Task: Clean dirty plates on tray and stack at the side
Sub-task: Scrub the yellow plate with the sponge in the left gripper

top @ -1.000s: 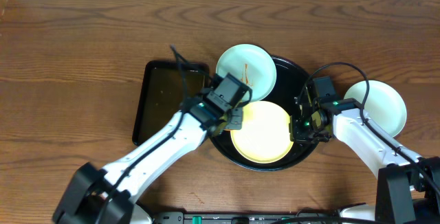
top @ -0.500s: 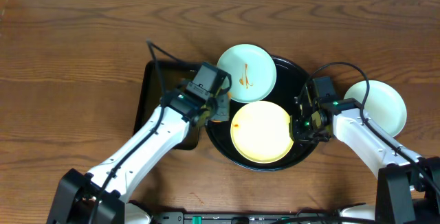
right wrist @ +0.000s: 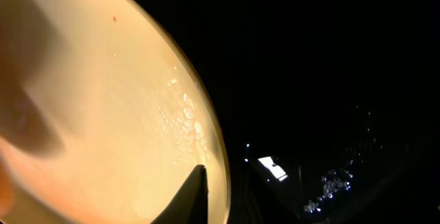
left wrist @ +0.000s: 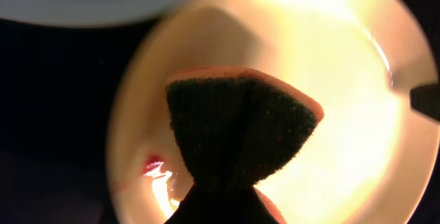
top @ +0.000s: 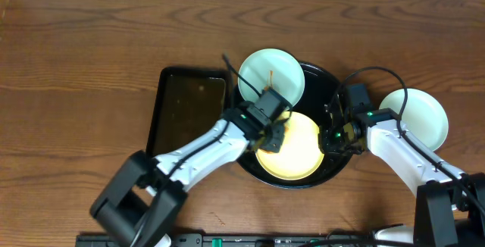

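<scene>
The round black tray [top: 332,88] holds a pale yellow plate [top: 299,156]. A light-blue plate [top: 265,73] with an orange sauce streak lies over the tray's upper-left rim. Another pale plate [top: 420,114] sits on the table to the right. My left gripper [top: 273,132] is shut on a dark sponge [left wrist: 237,131] with an orange backing, and presses it on the left part of the yellow plate [left wrist: 344,114]. My right gripper [top: 333,137] is at the yellow plate's right rim [right wrist: 103,114]. One finger [right wrist: 197,193] lies over the rim; the other is lost in the dark.
A smaller dark rectangular tray [top: 186,110] lies left of the round tray, under my left arm. Black cables loop above both wrists. Water droplets glint on the black tray floor [right wrist: 337,183].
My left gripper swung left to the round tray's left rim with the sponge, then came back onto the yellow plate. My right gripper and the plates have not moved.
</scene>
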Controlling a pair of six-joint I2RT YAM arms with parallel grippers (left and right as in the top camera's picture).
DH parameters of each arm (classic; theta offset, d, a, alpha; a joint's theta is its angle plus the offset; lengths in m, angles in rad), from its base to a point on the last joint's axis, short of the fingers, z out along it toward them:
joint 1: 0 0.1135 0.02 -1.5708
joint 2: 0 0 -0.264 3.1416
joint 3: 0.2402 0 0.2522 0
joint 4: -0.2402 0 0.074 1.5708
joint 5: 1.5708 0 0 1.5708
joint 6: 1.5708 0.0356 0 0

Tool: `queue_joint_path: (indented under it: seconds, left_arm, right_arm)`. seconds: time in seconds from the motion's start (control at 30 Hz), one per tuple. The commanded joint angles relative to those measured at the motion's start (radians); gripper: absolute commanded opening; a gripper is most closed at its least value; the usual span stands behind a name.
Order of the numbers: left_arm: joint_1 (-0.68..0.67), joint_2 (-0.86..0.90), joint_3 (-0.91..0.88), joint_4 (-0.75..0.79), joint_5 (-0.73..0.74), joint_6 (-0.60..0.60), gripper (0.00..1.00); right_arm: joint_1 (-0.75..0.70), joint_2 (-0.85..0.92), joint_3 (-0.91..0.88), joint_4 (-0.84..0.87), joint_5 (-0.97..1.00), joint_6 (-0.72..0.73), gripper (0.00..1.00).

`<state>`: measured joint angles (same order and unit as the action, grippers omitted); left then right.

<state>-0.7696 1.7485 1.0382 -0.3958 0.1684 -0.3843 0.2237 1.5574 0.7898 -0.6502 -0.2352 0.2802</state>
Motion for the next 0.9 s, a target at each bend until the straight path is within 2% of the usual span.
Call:
queue_joint_path:
  seconds: [0.0, 0.13, 0.4, 0.53, 0.87]
  left_arm:
    - [-0.013, 0.044, -0.004, 0.006, 0.003, 0.009, 0.08]
    - [-0.012, 0.058, -0.004, 0.005, -0.055, 0.010, 0.08]
    - [-0.010, 0.058, -0.004, -0.014, -0.179, 0.009, 0.07]
    - [-0.010, 0.049, -0.003, -0.018, -0.217, 0.008, 0.08]
    - [-0.010, -0.048, 0.010, -0.079, -0.339, 0.006, 0.08]
  right_arm:
    - [0.006, 0.014, -0.001, 0.006, -0.001, 0.004, 0.11]
    - [0.006, 0.044, -0.002, 0.006, -0.001, 0.004, 0.02]
    - [0.007, 0.064, -0.002, -0.002, 0.000, 0.005, 0.01]
    - [0.007, 0.064, -0.002, -0.024, 0.065, 0.069, 0.01]
    - [0.007, 0.064, -0.002, -0.027, 0.074, 0.075, 0.01]
